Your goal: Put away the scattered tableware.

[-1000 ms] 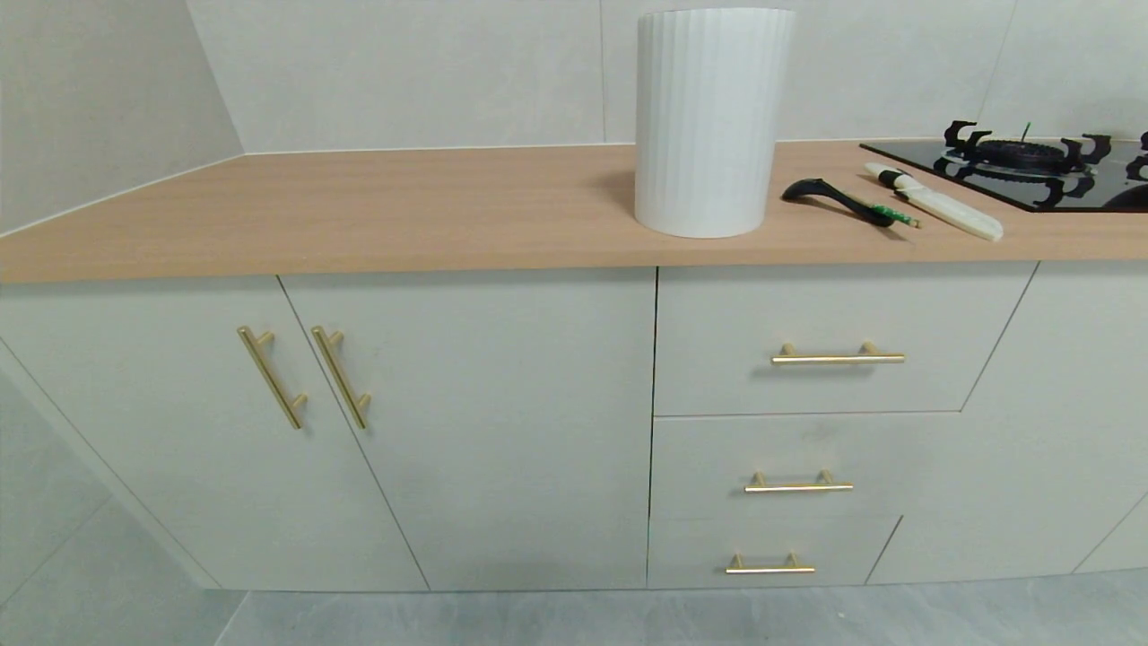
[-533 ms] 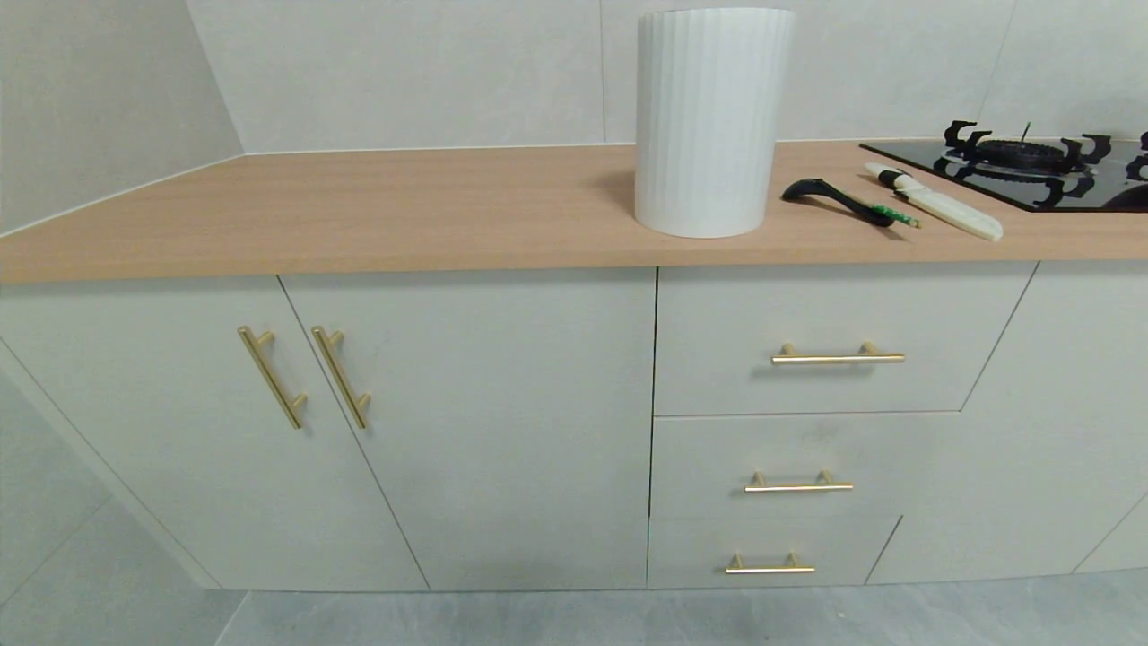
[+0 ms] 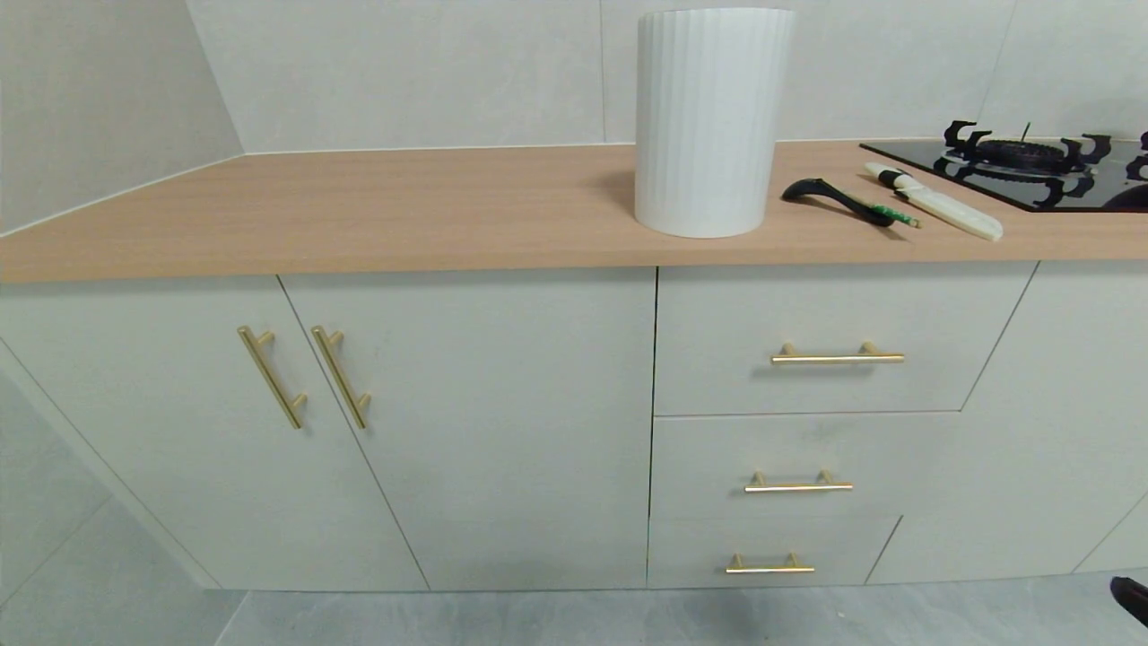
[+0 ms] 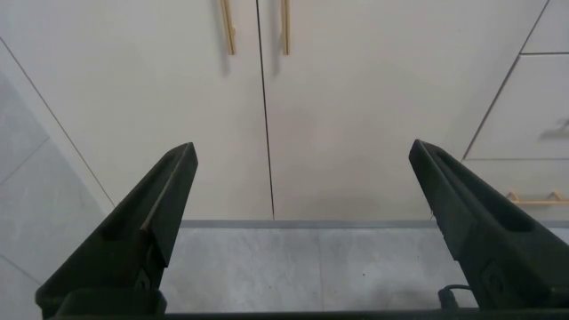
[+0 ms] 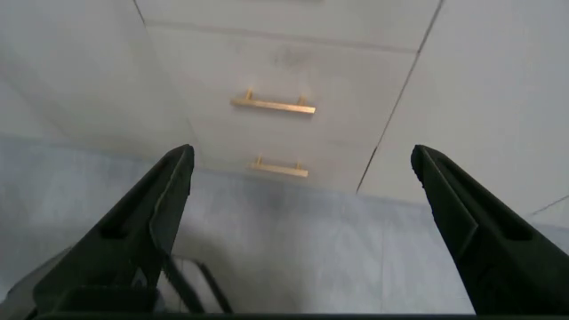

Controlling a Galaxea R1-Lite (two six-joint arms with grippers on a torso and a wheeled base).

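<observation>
On the wooden countertop (image 3: 404,206) stands a tall white ribbed holder (image 3: 708,121). Just right of it lie a black spoon (image 3: 834,199), a green-tipped chopstick (image 3: 892,215) and a white knife with a black band (image 3: 937,202). My left gripper (image 4: 302,151) is open and holds nothing, low down in front of the double cabinet doors (image 4: 262,98). My right gripper (image 5: 302,153) is also open and holds nothing, low before the lower drawers (image 5: 276,107). A dark tip of my right arm (image 3: 1132,597) shows at the head view's lower right corner.
A black gas hob (image 3: 1022,161) sits at the counter's far right. Below the counter are two cabinet doors with gold handles (image 3: 305,377) and three drawers (image 3: 834,357). Grey tiled floor (image 3: 538,619) runs along the cabinet base.
A dark tip of my right arm has come into the head view's lower right corner. Nothing on the counter has moved.
</observation>
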